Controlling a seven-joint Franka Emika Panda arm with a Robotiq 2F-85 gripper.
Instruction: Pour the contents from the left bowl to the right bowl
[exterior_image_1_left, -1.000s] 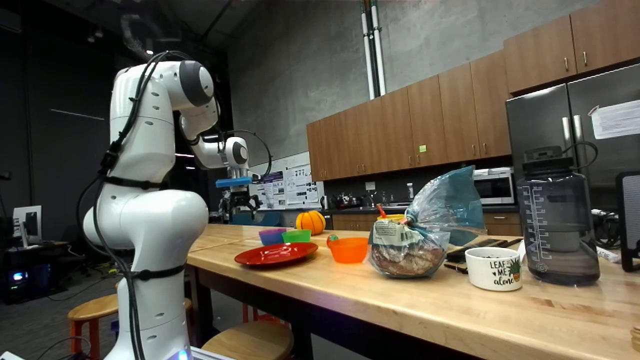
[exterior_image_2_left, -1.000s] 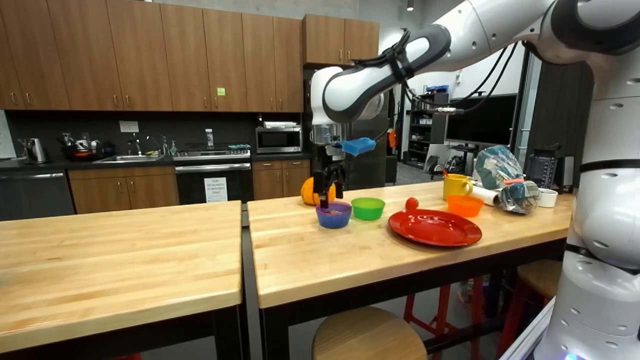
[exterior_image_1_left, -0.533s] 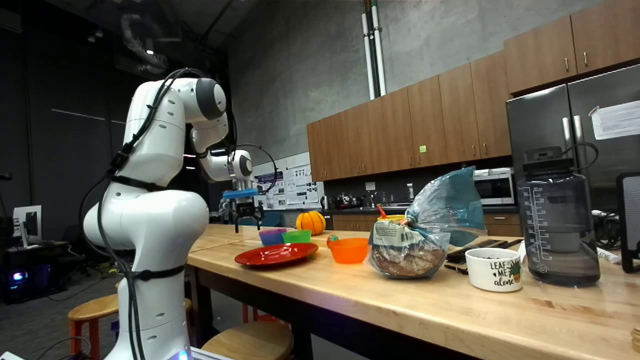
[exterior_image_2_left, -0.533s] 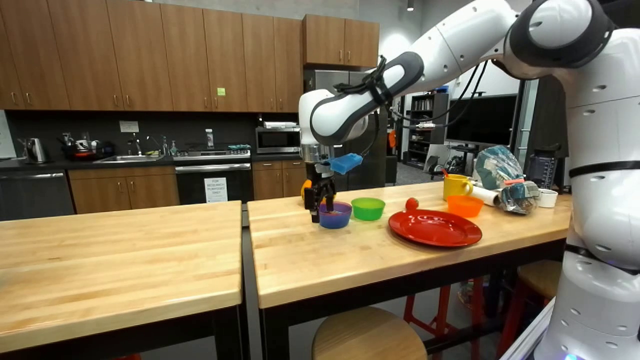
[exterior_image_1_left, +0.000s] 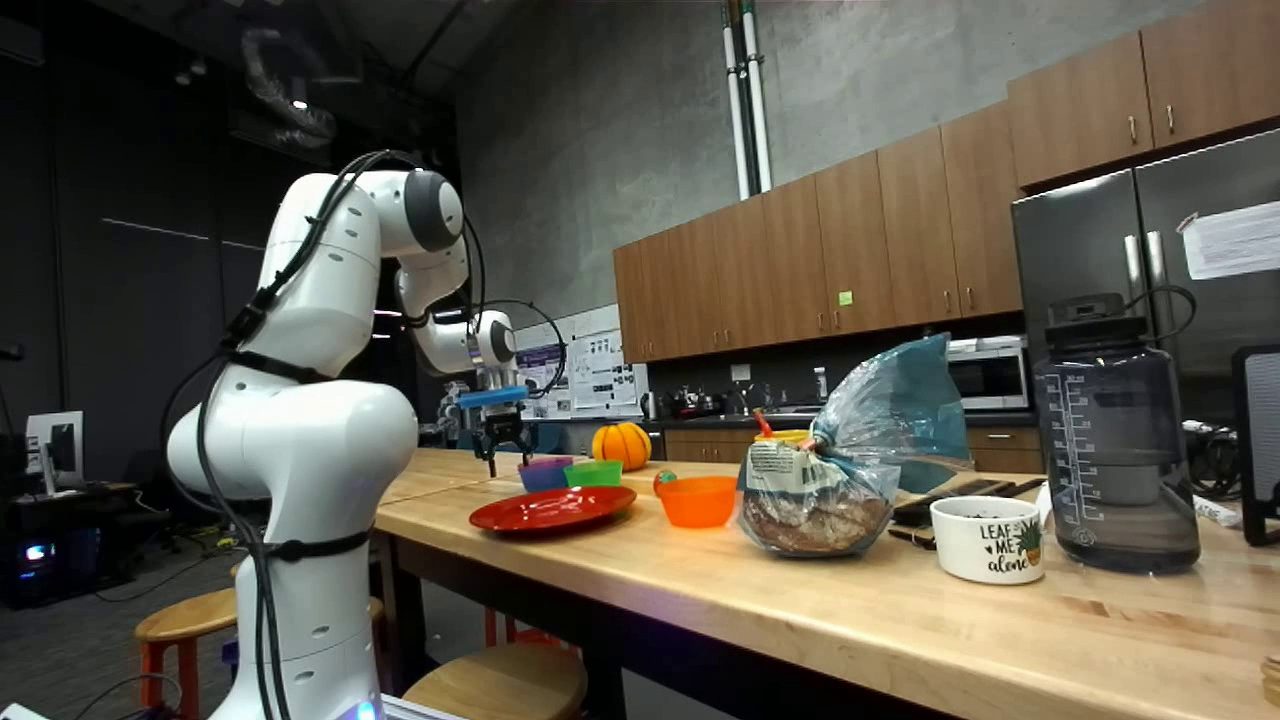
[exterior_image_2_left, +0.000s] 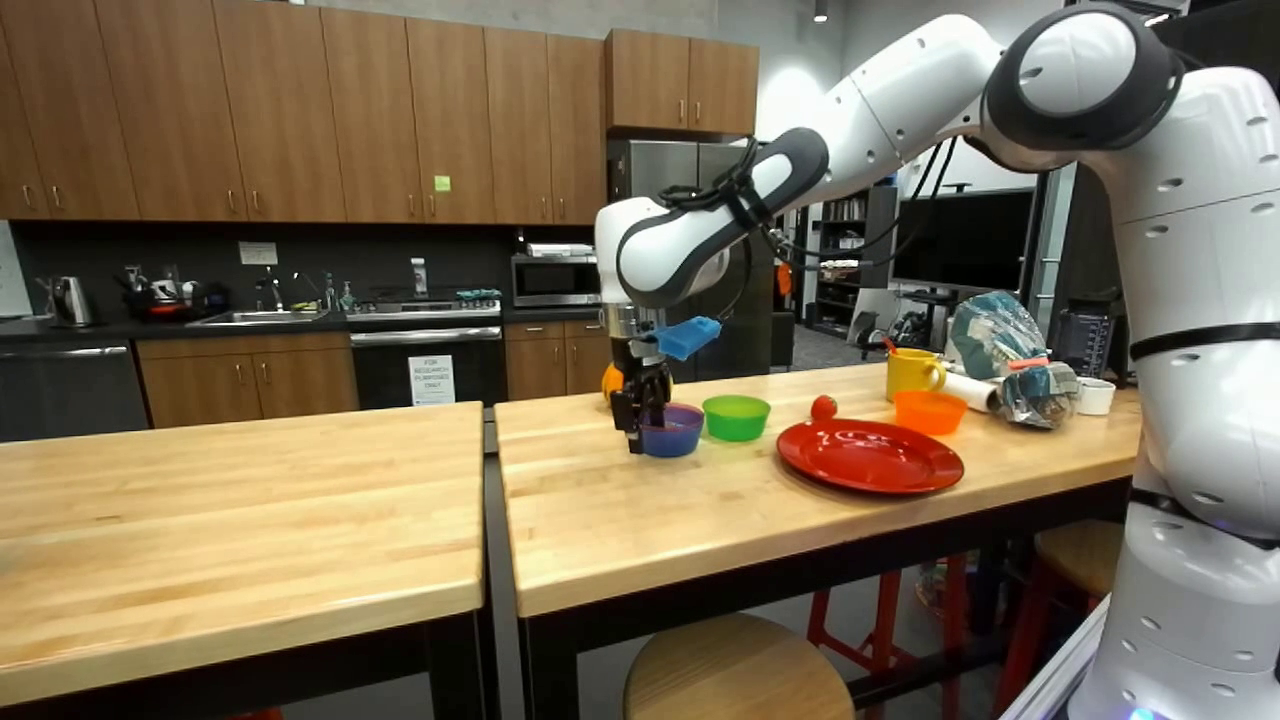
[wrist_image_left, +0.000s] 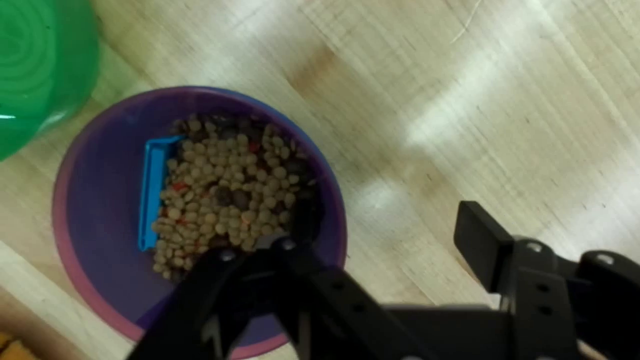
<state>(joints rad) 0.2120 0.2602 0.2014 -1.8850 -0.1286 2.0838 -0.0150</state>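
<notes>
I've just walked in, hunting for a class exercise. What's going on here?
A robot arm has its open gripper at a purple-blue bowl, jaws either side of the rim, not yet closed on it. The bowl stands upright on the table, holding lentil-like grains and a blue piece. Beside it is a green bowl, probably the one to pour into.
</notes>
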